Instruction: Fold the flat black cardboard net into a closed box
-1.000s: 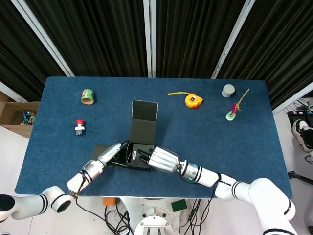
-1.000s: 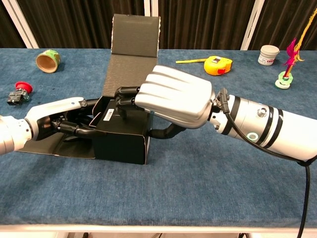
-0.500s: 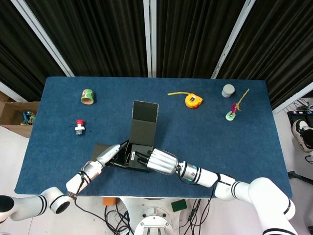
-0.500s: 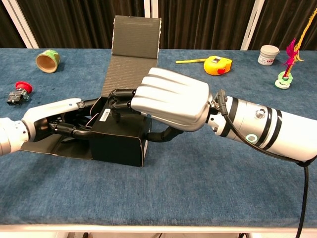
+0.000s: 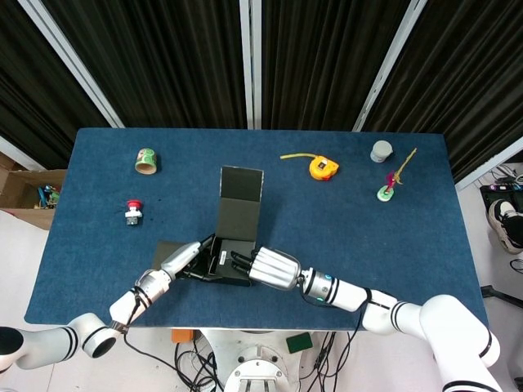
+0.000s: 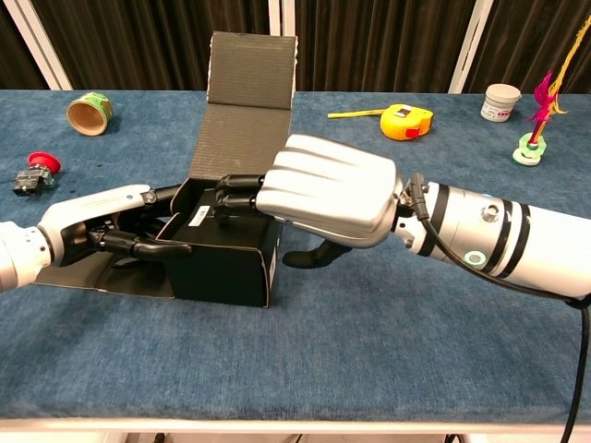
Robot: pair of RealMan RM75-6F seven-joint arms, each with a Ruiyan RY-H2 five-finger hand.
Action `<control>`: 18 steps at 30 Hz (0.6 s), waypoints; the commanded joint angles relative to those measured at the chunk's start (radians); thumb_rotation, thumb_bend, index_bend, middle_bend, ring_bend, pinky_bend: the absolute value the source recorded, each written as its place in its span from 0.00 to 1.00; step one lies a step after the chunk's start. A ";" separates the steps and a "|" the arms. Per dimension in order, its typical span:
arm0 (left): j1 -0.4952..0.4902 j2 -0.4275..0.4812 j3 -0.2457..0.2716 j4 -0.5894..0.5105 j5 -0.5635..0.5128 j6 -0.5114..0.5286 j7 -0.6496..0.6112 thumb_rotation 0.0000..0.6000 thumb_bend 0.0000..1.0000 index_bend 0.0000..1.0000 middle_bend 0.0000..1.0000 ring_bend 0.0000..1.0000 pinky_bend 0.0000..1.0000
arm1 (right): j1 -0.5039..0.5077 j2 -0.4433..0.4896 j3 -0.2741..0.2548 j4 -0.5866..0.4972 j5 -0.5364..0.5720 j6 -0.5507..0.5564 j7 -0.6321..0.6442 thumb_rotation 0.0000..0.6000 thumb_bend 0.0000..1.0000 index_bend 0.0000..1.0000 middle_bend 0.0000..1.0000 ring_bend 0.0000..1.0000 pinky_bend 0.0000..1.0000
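The black cardboard box (image 5: 230, 267) (image 6: 222, 270) stands half-formed near the table's front edge, its walls up and its top open. Its long lid panel (image 5: 242, 196) (image 6: 246, 100) slopes up and away behind it. One side flap (image 5: 167, 250) (image 6: 89, 273) lies flat on the cloth at the left. My left hand (image 5: 182, 260) (image 6: 100, 229) grips the box's left wall, fingers over the rim and thumb on the front corner. From the right, my right hand (image 5: 273, 269) (image 6: 329, 190) reaches over the right wall with fingers inside and the thumb just outside it.
On the blue table (image 5: 368, 237) a green tape roll (image 5: 147, 160) (image 6: 90, 112) and a red button (image 5: 133, 212) (image 6: 35, 168) lie at the left. A yellow tape measure (image 5: 321, 169) (image 6: 406, 121), a white jar (image 5: 382, 151) (image 6: 501, 101) and a pink-and-green ornament (image 5: 386, 189) (image 6: 534, 138) sit at the far right.
The right hand's thumb has drawn back from under the box's right wall. The lid panel leans back a little more. The left hand keeps its hold.
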 commanded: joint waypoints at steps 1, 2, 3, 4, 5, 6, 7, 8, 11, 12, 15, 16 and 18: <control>0.000 0.001 0.002 0.000 0.003 0.000 0.000 0.52 0.05 0.06 0.16 0.53 0.88 | -0.006 0.006 0.002 -0.007 0.002 0.006 -0.006 1.00 0.22 0.34 0.26 0.75 1.00; -0.001 0.002 0.003 0.000 0.005 0.002 0.000 0.51 0.05 0.05 0.16 0.53 0.88 | -0.008 0.010 0.001 -0.012 0.003 0.006 -0.006 1.00 0.22 0.34 0.26 0.75 1.00; 0.000 0.002 0.003 0.000 0.005 0.003 0.000 0.51 0.05 0.05 0.16 0.53 0.88 | -0.009 0.012 0.001 -0.014 0.002 0.006 -0.009 1.00 0.22 0.34 0.26 0.75 1.00; 0.000 0.002 0.002 0.001 0.006 0.005 0.001 0.50 0.05 0.05 0.16 0.53 0.88 | -0.011 0.015 0.000 -0.017 0.003 0.003 -0.013 1.00 0.22 0.34 0.26 0.75 1.00; 0.001 0.001 0.002 0.002 0.006 0.006 0.001 0.49 0.05 0.05 0.15 0.53 0.88 | -0.012 0.017 -0.001 -0.018 0.003 0.001 -0.015 1.00 0.22 0.34 0.26 0.75 1.00; 0.001 0.001 0.003 0.002 0.007 0.006 -0.001 0.49 0.05 0.05 0.15 0.53 0.88 | -0.012 0.018 -0.001 -0.020 0.003 0.000 -0.017 1.00 0.22 0.34 0.26 0.75 1.00; 0.001 0.001 0.004 0.002 0.008 0.006 0.001 0.49 0.05 0.05 0.15 0.53 0.88 | -0.013 0.018 -0.001 -0.021 0.004 -0.001 -0.017 1.00 0.22 0.34 0.26 0.75 1.00; 0.002 0.000 0.005 0.003 0.009 0.009 0.004 0.48 0.05 0.05 0.15 0.53 0.88 | -0.015 0.019 0.000 -0.022 0.005 0.001 -0.016 1.00 0.22 0.34 0.26 0.75 1.00; 0.006 -0.002 0.007 0.003 0.011 0.016 0.011 0.48 0.05 0.05 0.15 0.53 0.88 | -0.018 0.022 0.001 -0.024 0.007 0.002 -0.012 1.00 0.22 0.34 0.26 0.75 1.00; 0.007 -0.002 0.007 0.003 0.010 0.017 0.012 0.48 0.05 0.05 0.15 0.53 0.88 | -0.018 0.023 0.000 -0.024 0.006 0.000 -0.012 1.00 0.22 0.34 0.26 0.75 1.00; 0.009 -0.007 0.005 0.007 0.006 0.019 0.015 0.49 0.05 0.05 0.15 0.53 0.88 | -0.016 0.021 0.001 -0.026 0.004 -0.005 -0.012 1.00 0.22 0.34 0.26 0.75 1.00; 0.009 -0.009 0.004 0.008 0.005 0.018 0.017 0.49 0.05 0.05 0.16 0.53 0.88 | -0.014 0.020 0.002 -0.027 0.002 -0.004 -0.011 1.00 0.22 0.34 0.26 0.75 1.00; 0.009 -0.013 0.001 0.012 0.003 0.017 0.025 0.49 0.05 0.06 0.16 0.53 0.88 | -0.013 0.018 0.005 -0.028 0.001 -0.001 -0.009 1.00 0.22 0.34 0.26 0.75 1.00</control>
